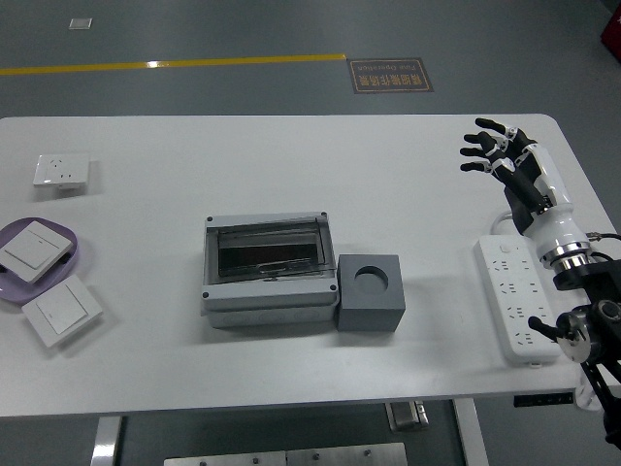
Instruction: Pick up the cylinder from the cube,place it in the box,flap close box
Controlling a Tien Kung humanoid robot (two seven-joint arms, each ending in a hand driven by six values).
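A grey box (270,270) with a dark see-through lid lies shut at the table's middle. A dark grey cube (370,292) with an empty round hole in its top stands against the box's right side. No cylinder shows. My right hand (493,151) is open, fingers spread and empty, raised over the table's far right, well away from the cube. The left arm is out of view.
A white power strip (519,299) lies under my right forearm near the right edge. At the left are a white socket plate (61,170), a purple tray (73,267) with a white switch (34,249), and another switch (62,309).
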